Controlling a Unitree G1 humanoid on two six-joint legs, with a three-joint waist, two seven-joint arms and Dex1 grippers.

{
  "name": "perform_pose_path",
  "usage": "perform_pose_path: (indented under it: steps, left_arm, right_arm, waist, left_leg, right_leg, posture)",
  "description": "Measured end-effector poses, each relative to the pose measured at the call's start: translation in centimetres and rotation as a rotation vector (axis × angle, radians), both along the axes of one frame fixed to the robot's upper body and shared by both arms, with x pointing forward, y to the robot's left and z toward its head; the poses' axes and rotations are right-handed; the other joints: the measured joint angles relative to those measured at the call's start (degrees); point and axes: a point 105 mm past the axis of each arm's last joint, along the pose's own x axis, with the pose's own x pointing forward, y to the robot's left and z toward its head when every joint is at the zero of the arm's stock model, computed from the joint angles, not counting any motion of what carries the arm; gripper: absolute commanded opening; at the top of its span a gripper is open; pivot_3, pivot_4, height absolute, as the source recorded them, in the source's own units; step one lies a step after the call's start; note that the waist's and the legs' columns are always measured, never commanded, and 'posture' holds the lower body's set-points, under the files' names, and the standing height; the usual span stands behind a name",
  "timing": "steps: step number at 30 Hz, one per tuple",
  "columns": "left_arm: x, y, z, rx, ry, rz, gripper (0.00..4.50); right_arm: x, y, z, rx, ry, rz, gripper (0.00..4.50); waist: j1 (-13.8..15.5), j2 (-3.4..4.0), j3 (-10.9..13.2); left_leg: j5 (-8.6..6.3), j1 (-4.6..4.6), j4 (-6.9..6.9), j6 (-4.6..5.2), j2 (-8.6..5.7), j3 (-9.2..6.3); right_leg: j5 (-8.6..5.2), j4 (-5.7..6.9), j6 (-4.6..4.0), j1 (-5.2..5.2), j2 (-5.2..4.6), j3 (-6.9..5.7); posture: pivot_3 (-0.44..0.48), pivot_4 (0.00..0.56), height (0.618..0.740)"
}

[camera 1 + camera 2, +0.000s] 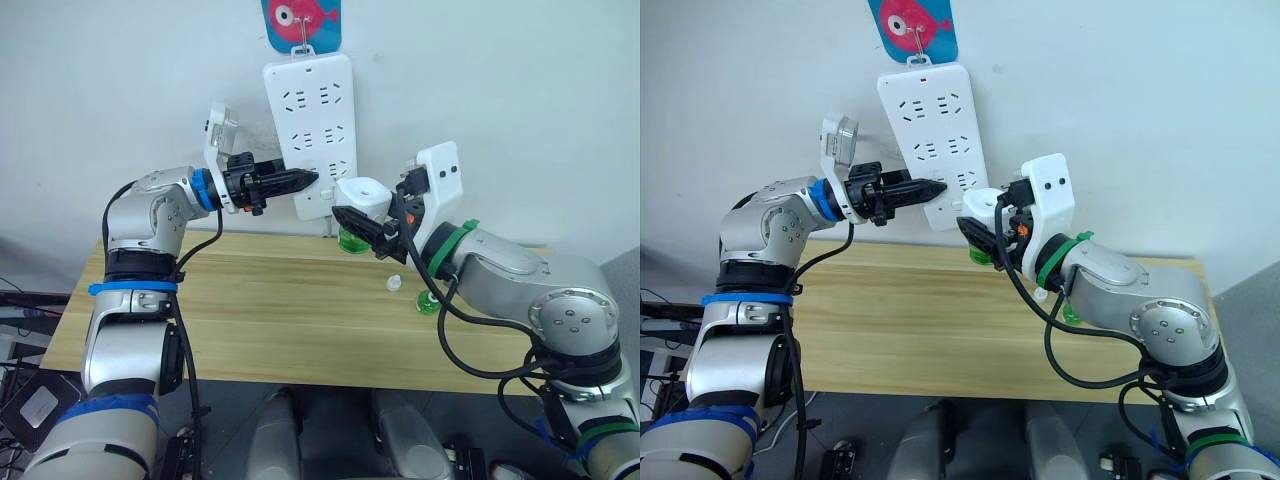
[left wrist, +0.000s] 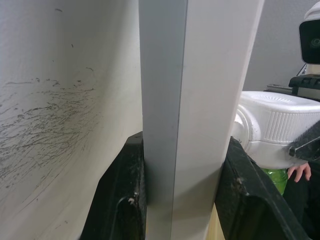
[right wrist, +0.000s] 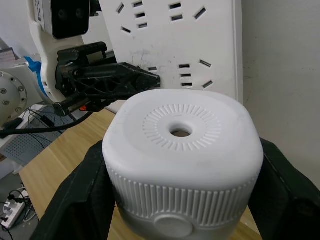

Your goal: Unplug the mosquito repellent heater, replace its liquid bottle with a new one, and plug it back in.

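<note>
The right tool (image 1: 372,225) grips the heater (image 1: 362,195), prongs hidden.

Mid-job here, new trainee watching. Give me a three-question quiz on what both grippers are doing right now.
1. True or false: the left gripper is clamped on the edge of the power strip hanging on the wall.
2. What does the right gripper hold?
A. a small cap
B. the mosquito repellent heater, with a green bottle under it
C. a cable
3. Fill in: a second green bottle and a small white cap rest on the ____.

Key: 1 true; 2 B; 3 wooden table.
</note>
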Motion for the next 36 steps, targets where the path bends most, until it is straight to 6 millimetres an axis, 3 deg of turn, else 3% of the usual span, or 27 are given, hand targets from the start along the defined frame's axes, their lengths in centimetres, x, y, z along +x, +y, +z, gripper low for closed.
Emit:
perform_pose_path:
  steps: [26, 36]
  left_arm:
    - [-0.1, -0.1, 0.0, 0.022, -0.045, 0.045, 1.31]
    - [-0.2, -0.3, -0.3, 0.047, -0.083, 0.077, 1.31]
  right_arm:
    - [0.5, 0.0, 1.1, -0.033, -0.044, -0.011, 3.06]
    - [1.5, 0.9, 1.1, -0.020, -0.033, -0.052, 3.06]
  waist:
    - [0.0, 0.00, 0.0]
    - [0.0, 0.00, 0.0]
  left_leg:
    - [0.00, -0.02, -0.03, 0.00, 0.00, 0.00]
    - [0.00, -0.05, -0.07, 0.01, 0.00, 0.04]
  right_leg:
    - [0.00, 0.00, 0.00, -0.05, 0.00, 0.01]
    - [0.00, 0.01, 0.00, -0.13, 0.00, 0.03]
  posture:
    - [-0.172, 0.274, 0.740]
    - [-0.167, 0.274, 0.740]
